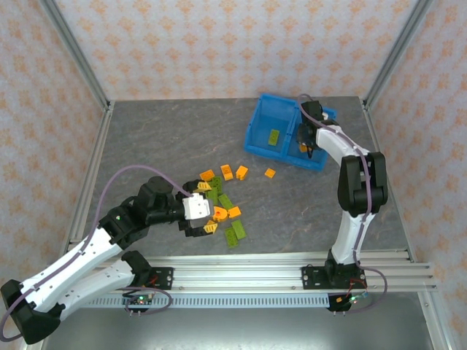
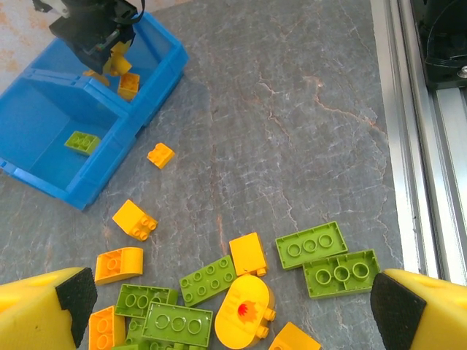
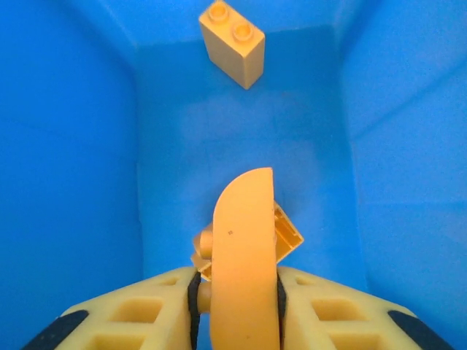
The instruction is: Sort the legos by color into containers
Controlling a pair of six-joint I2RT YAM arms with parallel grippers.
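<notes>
The blue bin (image 1: 257, 135) stands at the back right, with one lime green brick (image 1: 273, 137) in its left compartment. My right gripper (image 1: 307, 143) hangs inside the right compartment, shut on a curved orange brick (image 3: 244, 248). Another orange brick (image 3: 232, 42) lies on that compartment's floor (image 3: 182, 124). Orange and lime green legos (image 1: 222, 208) lie scattered mid-table. My left gripper (image 1: 207, 220) hovers over them, open wide. A rounded orange piece (image 2: 244, 310) and green plates (image 2: 310, 245) lie between its fingers (image 2: 44, 306), untouched.
Single orange bricks (image 1: 270, 173) lie between the pile and the bin. An aluminium rail (image 1: 292, 273) runs along the table's near edge, and frame posts (image 1: 76, 55) stand at the back corners. Bare grey tabletop (image 1: 160, 138) stretches left of the bin.
</notes>
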